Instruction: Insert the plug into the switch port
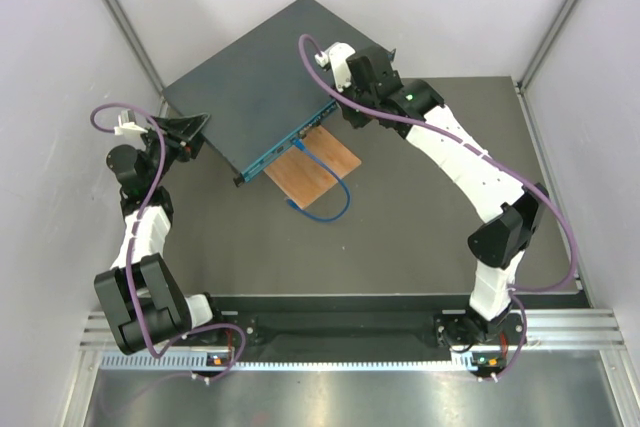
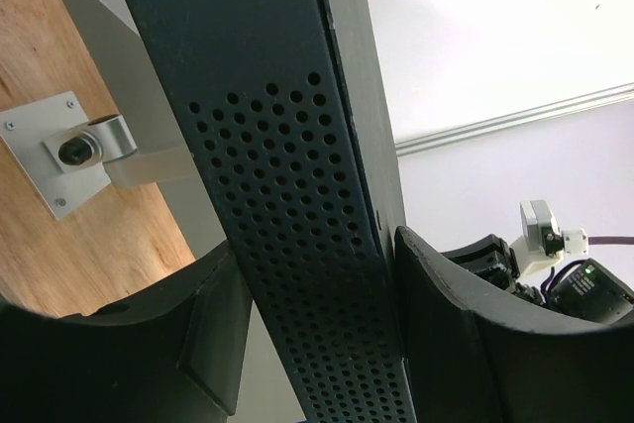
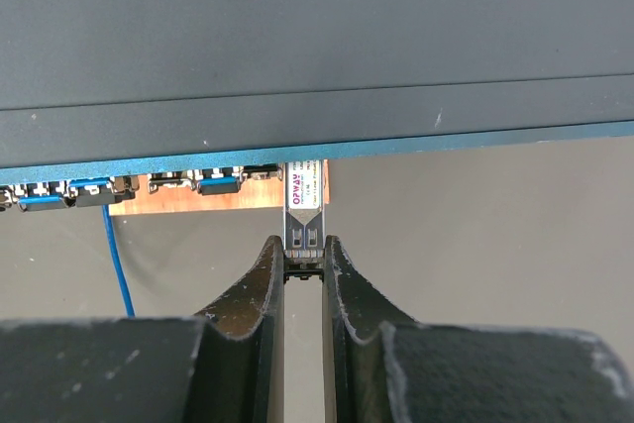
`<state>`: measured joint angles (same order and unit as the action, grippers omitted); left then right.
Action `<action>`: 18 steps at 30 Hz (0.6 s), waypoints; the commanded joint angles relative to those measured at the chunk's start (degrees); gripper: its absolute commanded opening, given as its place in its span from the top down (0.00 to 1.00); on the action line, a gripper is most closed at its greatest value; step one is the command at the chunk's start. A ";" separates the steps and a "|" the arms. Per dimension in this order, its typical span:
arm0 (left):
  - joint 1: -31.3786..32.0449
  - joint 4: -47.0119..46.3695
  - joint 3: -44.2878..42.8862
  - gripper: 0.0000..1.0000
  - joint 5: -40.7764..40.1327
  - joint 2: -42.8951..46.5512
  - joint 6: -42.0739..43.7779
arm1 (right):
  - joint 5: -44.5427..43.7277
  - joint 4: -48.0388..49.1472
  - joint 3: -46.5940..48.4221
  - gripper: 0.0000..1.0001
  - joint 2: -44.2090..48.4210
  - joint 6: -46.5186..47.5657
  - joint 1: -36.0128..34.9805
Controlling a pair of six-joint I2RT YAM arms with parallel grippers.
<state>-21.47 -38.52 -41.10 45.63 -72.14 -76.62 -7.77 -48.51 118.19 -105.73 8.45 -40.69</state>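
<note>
A wooden board (image 1: 315, 169) and blue cable (image 1: 330, 202) lay beside the switch (image 1: 255, 87). The right claw (image 3: 303, 250) pinched the plug (image 3: 303, 207) at a port; the left claw (image 2: 315, 274) clamped the switch's edge.

This looks like a robotics lab cell: plain white panels (image 1: 50, 67) on aluminium posts (image 1: 122, 22) close in a grey table (image 1: 420, 247), and the left arm (image 1: 145, 232) and the right arm (image 1: 465, 167) are bolted on a metal rail (image 1: 560, 327).
</note>
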 commanded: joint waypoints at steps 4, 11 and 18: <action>4.34 -1.03 0.58 1.00 4.47 -0.02 7.54 | 12.16 26.44 3.36 1.00 -2.46 -1.68 -4.93; 4.42 -1.55 0.67 1.00 4.47 -0.55 7.01 | 14.45 29.00 3.27 0.97 -2.55 -0.45 -5.02; 4.60 -1.29 0.50 1.00 4.47 -0.55 6.92 | 13.49 30.23 4.50 0.96 -2.55 -1.32 -4.66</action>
<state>-21.39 -38.52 -41.10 45.34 -72.14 -76.66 -7.31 -48.29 118.19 -105.73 9.23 -40.69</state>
